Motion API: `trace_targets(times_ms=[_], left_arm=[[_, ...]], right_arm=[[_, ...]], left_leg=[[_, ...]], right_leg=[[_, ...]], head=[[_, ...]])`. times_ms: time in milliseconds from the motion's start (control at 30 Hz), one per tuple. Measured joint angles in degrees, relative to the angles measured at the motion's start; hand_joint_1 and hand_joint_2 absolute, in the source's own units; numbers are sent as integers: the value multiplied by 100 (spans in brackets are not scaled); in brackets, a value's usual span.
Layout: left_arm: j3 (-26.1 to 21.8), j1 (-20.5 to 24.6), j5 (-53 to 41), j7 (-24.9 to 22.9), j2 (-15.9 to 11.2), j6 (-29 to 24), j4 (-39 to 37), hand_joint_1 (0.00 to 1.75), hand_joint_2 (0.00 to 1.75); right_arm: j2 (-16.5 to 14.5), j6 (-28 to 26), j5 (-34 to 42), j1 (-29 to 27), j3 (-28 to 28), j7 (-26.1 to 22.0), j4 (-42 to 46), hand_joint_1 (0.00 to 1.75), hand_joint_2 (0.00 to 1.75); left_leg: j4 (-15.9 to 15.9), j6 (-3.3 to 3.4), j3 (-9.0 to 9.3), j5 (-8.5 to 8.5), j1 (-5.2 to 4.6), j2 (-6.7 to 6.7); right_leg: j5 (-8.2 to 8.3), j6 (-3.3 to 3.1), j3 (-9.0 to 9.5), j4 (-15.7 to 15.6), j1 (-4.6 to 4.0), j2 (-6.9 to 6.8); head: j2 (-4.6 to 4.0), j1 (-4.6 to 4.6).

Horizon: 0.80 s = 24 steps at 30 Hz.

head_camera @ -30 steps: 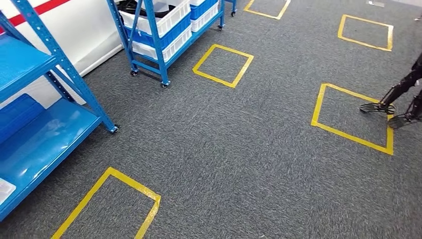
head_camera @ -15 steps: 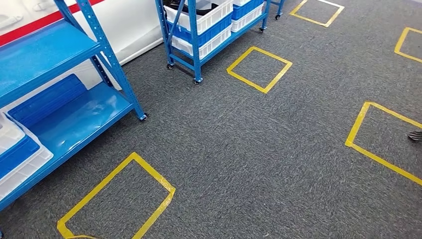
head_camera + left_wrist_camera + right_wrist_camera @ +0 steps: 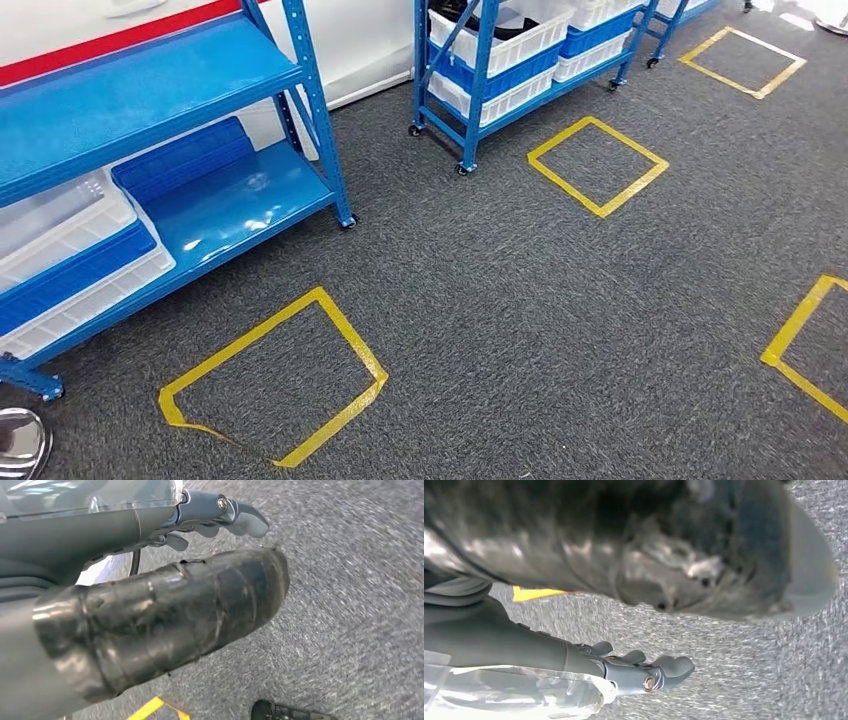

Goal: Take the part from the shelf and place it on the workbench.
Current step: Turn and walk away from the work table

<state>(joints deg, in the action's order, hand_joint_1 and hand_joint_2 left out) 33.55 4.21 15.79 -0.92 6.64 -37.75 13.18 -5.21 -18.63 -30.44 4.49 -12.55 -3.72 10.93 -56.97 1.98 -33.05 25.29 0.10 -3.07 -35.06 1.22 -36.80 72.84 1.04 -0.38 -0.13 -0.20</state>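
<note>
A big blue shelf rack (image 3: 150,80) stands at the left of the head view, with stacked white and blue crates (image 3: 70,260) on its low tier. Farther back a blue wheeled rack (image 3: 480,70) carries white and blue crates; a dark part (image 3: 478,12) lies in its top white crate (image 3: 520,40). My left hand (image 3: 165,615) hangs over grey carpet with its fingers (image 3: 220,515) stretched out and nothing in them. In its own wrist view my right hand (image 3: 634,667) hangs the same way, holding nothing.
Grey carpet (image 3: 560,300) carries yellow tape squares: one near me (image 3: 275,385), one by the wheeled rack (image 3: 598,165), one at the right edge (image 3: 810,345). A white wall with a red stripe (image 3: 130,38) runs behind the shelves.
The camera has turned left: both racks have slid right and nearer across the picture. Another robot's feet at the right have gone out of the picture.
</note>
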Motion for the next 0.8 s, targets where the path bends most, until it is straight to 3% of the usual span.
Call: trace_targets(times_ms=[33, 100, 167, 200, 233, 267, 300, 400, 467, 500, 567, 600, 667, 700, 733, 767, 800], left_arm=[[0, -5, 13, 4, 0, 0, 0, 0, 0], [0, -11, 35, 14, -1, -2, 0, 0, 0], [0, -4, 40, 21, -2, -8, 0, 0, 0], [0, -6, 40, 22, -2, -10, 0, 0, 0], [1, -16, 40, 22, -3, -13, 0, 0, 0], [2, -29, 40, 21, -5, -14, 0, 0, 0], [4, -37, 39, 17, -7, -15, 0, 0, 0], [21, -23, 31, 3, -9, -21, 0, 0, 0], [38, -15, 26, -6, -9, -35, 0, 0, 0], [46, -21, 25, -10, -9, -42, 0, 0, 0], [61, -31, 26, -13, -9, -50, 0, 0, 0], [70, -29, 28, -13, -9, -54, 0, 0, 0], [92, -7, 36, -13, -10, -57, 0, 0, 0], [102, 0, 43, -12, -10, -55, 0, 0, 0], [109, 2, 49, -11, -10, -51, 0, 0, 0], [114, -8, 56, -6, -9, -48, 0, 0, 0], [118, -17, 66, 2, -11, -44, 0, 0, 0]], right_arm=[[2, -9, 19, -3, 2, -5, -1, 0, 0], [7, -28, 46, -2, 3, -13, -2, 0, 0], [8, -47, 58, 3, 3, -16, -3, 0, 0], [7, -57, 60, 8, 3, -16, -4, 0, 0], [3, -67, 61, 13, 4, -16, -4, 0, 0], [4, -78, 64, 15, 5, -16, -4, 0, 0], [6, -90, 74, 16, 6, -17, -5, 0, 0], [16, -122, 184, 8, 7, -40, -5, 0, 0], [20, -138, 287, 0, 7, -74, -6, 0, 0], [22, -146, 326, 0, 7, -95, -7, 0, 0], [22, -164, 370, 6, 7, -120, -7, 0, 0], [22, -175, 390, 11, 6, -129, -6, 0, 0], [25, -191, 434, 25, 5, -140, -5, 0, 0], [27, -195, 454, 33, 5, -144, -5, 0, 0], [28, -197, 466, 44, 5, -146, -3, 0, 0], [33, -199, 470, 54, 5, -146, -1, 0, 0], [39, -203, 470, 62, 5, -146, 1, 0, 0]], left_leg=[[-28, -19, 1, 14, 11, -93], [-122, -87, -32, 60, 34, -264], [-199, -167, -107, 81, 52, -406], [-206, -208, -140, 73, 61, -473], [-193, -243, -163, 55, 74, -539], [-204, -270, -181, 57, 79, -518], [-282, -293, -226, 107, 71, -403], [-1117, -325, -634, 546, 47, 134], [-1681, -327, -914, 738, 50, 236], [-1711, -316, -926, 694, 48, 255], [-1152, -257, -621, 365, 24, 364], [-755, -203, -410, 218, -14, 517], [-258, -115, -155, 81, -91, 727], [-198, -89, -140, 93, -117, 742], [-175, -71, -139, 80, -120, 661], [-133, -48, -114, 61, -102, 592], [-85, -20, -76, 39, -78, 525]], right_leg=[[205, 16, 68, -227, 23, 37], [563, 50, 308, -885, 81, 291], [652, 34, 415, -1197, 97, 507], [639, 1, 414, -1203, 78, 513], [651, -47, 422, -1204, 70, 434], [665, -92, 442, -1224, 63, 358], [682, -136, 462, -1250, 63, 280], [697, -219, 484, -1292, 28, 36], [681, -244, 487, -1292, -11, -144], [672, -251, 493, -1292, -27, -229], [651, -251, 522, -1293, -48, -373], [635, -239, 541, -1291, -61, -436], [607, -193, 576, -1296, -75, -545], [597, -165, 592, -1304, -77, -600], [588, -135, 619, -1319, -78, -660], [568, -101, 644, -1315, -71, -654], [507, -71, 640, -1254, -66, -558]], head=[[-1, 1], [-1, 9], [1, 16], [1, 18], [1, 16], [1, 14], [0, -5], [-1, -75], [-1, -79], [-1, -79], [-1, -80], [-1, -78], [-1, -77], [-1, -74], [-1, -76], [-1, -74], [-1, -67]])
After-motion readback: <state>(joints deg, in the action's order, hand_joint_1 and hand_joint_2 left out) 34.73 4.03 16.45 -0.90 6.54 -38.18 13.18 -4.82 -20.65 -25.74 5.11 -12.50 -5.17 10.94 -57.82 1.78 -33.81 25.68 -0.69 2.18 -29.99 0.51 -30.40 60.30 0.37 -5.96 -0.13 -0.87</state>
